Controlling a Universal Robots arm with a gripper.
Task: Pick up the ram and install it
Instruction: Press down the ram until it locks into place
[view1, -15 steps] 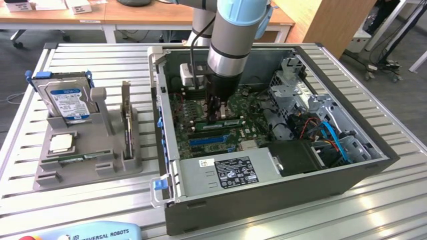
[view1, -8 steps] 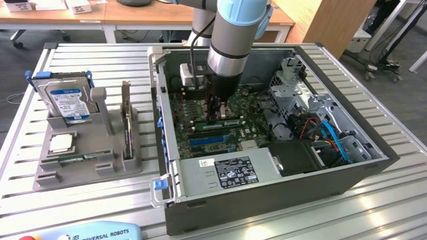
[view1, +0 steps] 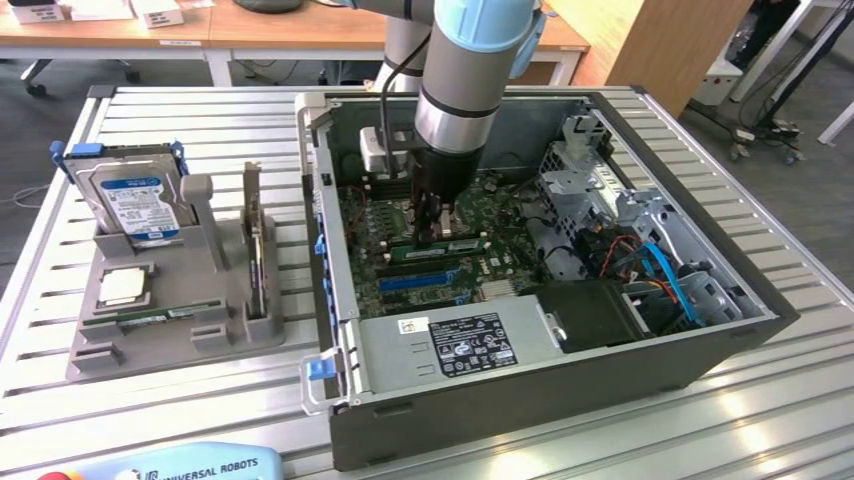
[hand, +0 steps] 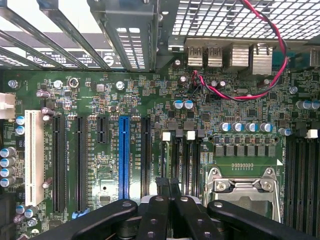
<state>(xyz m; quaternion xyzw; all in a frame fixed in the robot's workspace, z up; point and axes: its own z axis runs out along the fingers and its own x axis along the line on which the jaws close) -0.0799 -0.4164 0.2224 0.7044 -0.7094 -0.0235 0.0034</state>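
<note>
Gripper (view1: 430, 238) closed, pressing upright ram (view1: 454, 246) lengthwise into motherboard (view1: 400, 215).

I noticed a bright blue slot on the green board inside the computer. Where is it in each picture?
Exterior view: the blue slot lies on the green board, between the gripper and the grey labelled box.
Wrist view: the blue slot runs between black slots, with one end beside the gripper.
Shared landmark: the gripper, close to the blue slot in both.
</note>
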